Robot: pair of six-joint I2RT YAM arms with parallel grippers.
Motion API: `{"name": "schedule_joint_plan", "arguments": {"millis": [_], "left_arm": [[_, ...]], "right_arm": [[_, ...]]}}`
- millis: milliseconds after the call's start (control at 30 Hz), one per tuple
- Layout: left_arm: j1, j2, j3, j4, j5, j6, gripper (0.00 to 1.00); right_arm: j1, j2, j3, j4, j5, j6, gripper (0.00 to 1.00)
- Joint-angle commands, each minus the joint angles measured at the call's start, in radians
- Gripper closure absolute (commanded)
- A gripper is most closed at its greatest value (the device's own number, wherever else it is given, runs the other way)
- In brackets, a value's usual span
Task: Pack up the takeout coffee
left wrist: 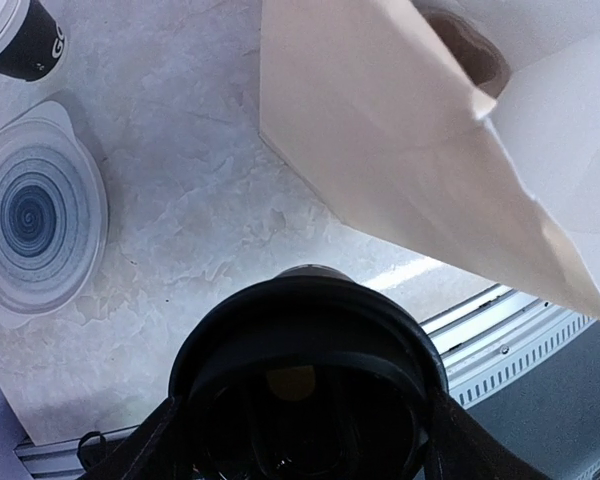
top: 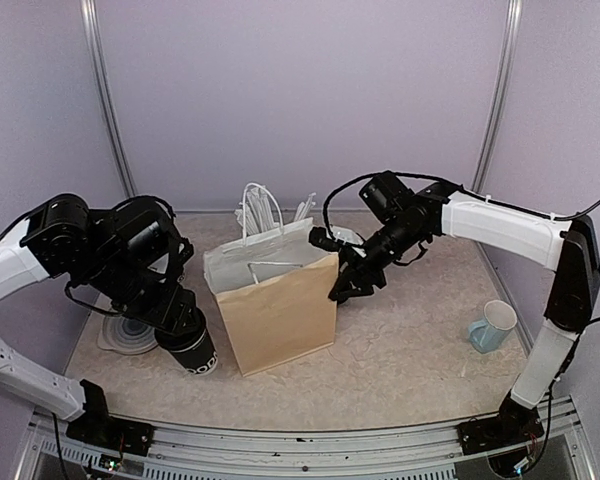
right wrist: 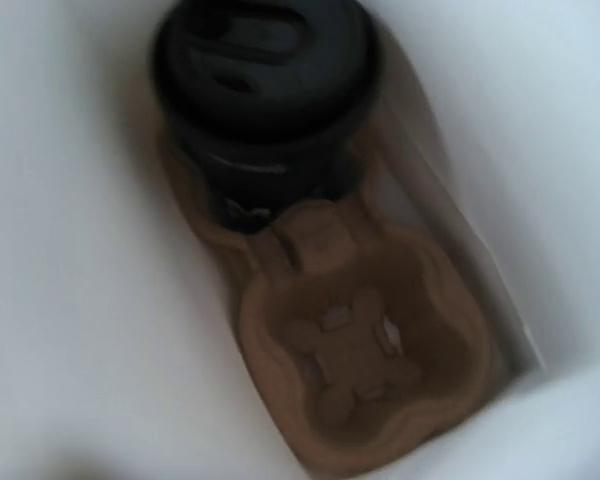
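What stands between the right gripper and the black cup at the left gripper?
The brown paper bag, open at the top, stands between the right gripper and the takeout coffee. The top view shows it.

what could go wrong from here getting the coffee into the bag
The left tool holds the black lidded paper cup low beside the brown paper bag; lifting it over could catch the rim and tip the bag.
Only one slot of the brown cardboard carrier inside is free; the cup could bump the black lidded cup already seated there.
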Motion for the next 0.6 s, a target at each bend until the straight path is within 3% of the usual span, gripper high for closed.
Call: {"name": "schedule_joint_plan", "arguments": {"millis": [0,133,300,433,567], "left_arm": [[-0.05,-0.018,0.005,-0.003,0.01,-0.038,0.29],[-0.158,-0.006,0.032,-0.002,0.04,-0.038,0.29],[-0.44,0.038,0.077,0.113,0.085,0.013,0.27],[-0.469,0.149,0.139,0.218,0.117,0.121,0.27],[-0.459,0.353,0.295,0.214,0.046,0.277,0.25]], "right_arm": [[-0.05,0.0,-0.013,0.001,0.017,0.015,0.5],[-0.121,-0.054,-0.07,-0.029,-0.005,-0.022,0.46],[-0.174,-0.151,-0.134,-0.082,-0.044,-0.077,0.4],[-0.198,-0.211,-0.206,-0.055,-0.022,-0.051,0.38],[-0.242,-0.236,-0.227,-0.042,-0.034,-0.015,0.38]]}}
